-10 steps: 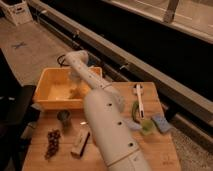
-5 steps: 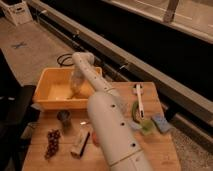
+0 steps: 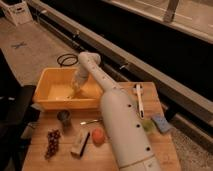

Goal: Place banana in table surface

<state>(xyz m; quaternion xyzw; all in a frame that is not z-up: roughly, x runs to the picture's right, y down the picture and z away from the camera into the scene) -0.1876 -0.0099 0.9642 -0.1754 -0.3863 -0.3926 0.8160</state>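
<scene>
My arm reaches from the bottom of the camera view up over the table, bends at the elbow (image 3: 88, 60) and dips into the yellow bin (image 3: 50, 102). The gripper (image 3: 75, 91) is low inside the bin, near its floor at the right of centre. I cannot make out the banana; it is hidden by the gripper or lost against the bin floor. The wooden table surface (image 3: 40, 160) spreads in front of the bin and to its right.
On the table are dark grapes (image 3: 52, 142), a small dark cup (image 3: 63, 117), a metal utensil (image 3: 90, 121), a boxy block (image 3: 80, 145), a round orange fruit (image 3: 98, 136), a white-handled brush (image 3: 139, 100), a blue sponge (image 3: 161, 123) and a green item (image 3: 147, 126). A cable coil (image 3: 67, 60) lies on the floor behind.
The arm's elbow has shifted slightly to the right. The gripper has stayed down inside the yellow bin. Nothing on the table has moved.
</scene>
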